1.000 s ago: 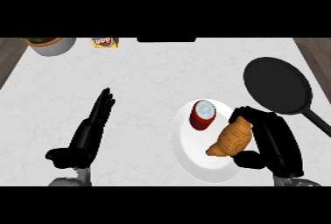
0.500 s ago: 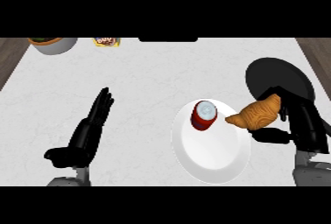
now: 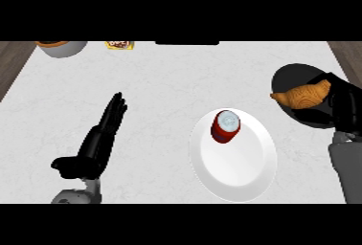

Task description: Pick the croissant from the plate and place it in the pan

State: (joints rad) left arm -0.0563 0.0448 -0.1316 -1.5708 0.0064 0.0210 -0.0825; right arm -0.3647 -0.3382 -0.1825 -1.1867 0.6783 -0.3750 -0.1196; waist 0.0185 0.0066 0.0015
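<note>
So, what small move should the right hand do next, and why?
Probably lower a little and open over the pan. The right hand holds the croissant above the pan's dark surface, already off the white plate, where only the red can stands. The left hand rests open on the counter.

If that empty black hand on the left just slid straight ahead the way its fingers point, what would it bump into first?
Probably nothing nearby. The left hand points up the view and slightly right, across bare white counter. The grey bowl and small yellow packet sit left of that line, though depth is hard to judge.
</note>
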